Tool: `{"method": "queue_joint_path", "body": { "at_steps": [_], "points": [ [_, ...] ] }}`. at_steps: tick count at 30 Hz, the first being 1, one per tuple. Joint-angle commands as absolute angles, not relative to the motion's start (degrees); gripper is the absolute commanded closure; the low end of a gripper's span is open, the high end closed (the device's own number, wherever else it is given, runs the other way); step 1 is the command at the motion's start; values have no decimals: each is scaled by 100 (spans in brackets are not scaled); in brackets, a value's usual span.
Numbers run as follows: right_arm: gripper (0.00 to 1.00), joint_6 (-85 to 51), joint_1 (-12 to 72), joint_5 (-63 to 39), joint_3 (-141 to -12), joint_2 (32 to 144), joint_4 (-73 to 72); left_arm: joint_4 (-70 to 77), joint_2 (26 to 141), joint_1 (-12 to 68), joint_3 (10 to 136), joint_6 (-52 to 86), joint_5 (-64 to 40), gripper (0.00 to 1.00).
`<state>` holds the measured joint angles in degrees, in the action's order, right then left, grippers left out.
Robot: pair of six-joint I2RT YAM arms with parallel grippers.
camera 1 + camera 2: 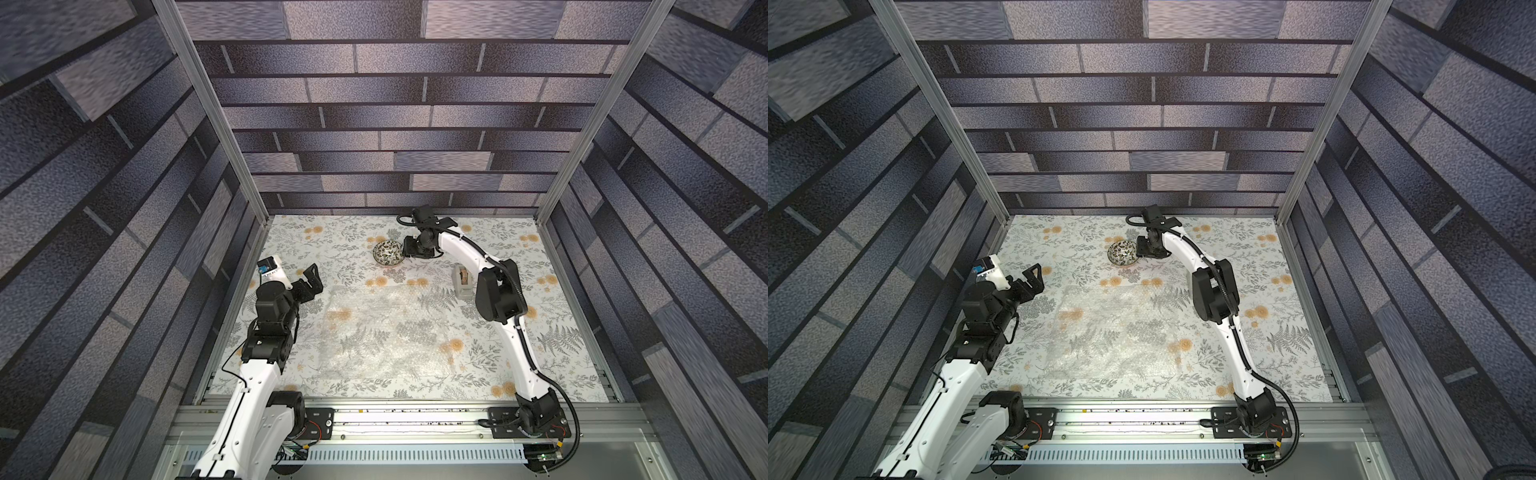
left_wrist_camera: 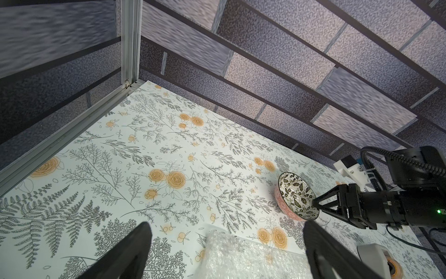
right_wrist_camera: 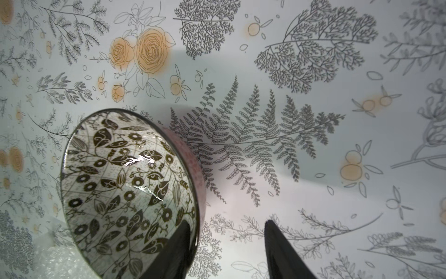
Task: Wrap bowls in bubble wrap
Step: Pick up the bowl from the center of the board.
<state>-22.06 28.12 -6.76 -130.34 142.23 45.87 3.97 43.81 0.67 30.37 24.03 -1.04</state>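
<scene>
Bowl (image 1: 388, 252) (image 1: 1122, 252) sits on the tablecloth (image 1: 561, 324), upper centre of the table in both top views. It is off the bubble wrap (image 1: 386, 332) (image 1: 1117, 332), which lies flat mid-table below it in frame, with a strip of cloth between them.

Right gripper (image 3: 228, 223) is at the bowl's right rim. Its jaws are part-open and straddle the rim: one finger inside the bowl (image 3: 130, 190), the other outside with a gap to the wall. Not clamped.

Left gripper (image 2: 226, 224) (image 1: 311, 276) is at the left of the table, just off the wrap's upper-left corner. Its fingers are spread wide and hold nothing.

Tape dispenser (image 1: 463, 282) (image 2: 376, 256) stands right of the wrap's top edge, tight against the right arm's elbow. In a top view that elbow mostly hides it.
</scene>
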Motion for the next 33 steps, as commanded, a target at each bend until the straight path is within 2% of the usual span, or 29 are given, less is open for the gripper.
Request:
{"method": "queue_joint_path", "body": {
  "at_steps": [1,7,13,21,25,29,33],
  "points": [
    [53,-2350,2806,-801,-13196,14455,4459,368,4334,53,2967,2382,-9,0],
    [60,-2511,2808,-992,-13479,14681,4434,313,4429,53,3022,2395,50,0],
    [73,-2582,2807,-1024,-13519,14722,4354,5,4787,64,3216,2349,237,0],
    [100,-2651,2804,-1401,-13376,14552,4048,-594,5636,294,3816,2344,561,0],
    [100,-2616,2805,-1445,-13186,14289,4007,-721,5693,345,3890,2756,1009,0],
    [100,-2485,2835,-1543,-12741,13731,4084,-351,5302,320,3686,2845,303,0],
    [100,-1983,3043,-1318,-11914,12796,4408,-868,5310,332,3980,2665,379,0]
  ]
}}
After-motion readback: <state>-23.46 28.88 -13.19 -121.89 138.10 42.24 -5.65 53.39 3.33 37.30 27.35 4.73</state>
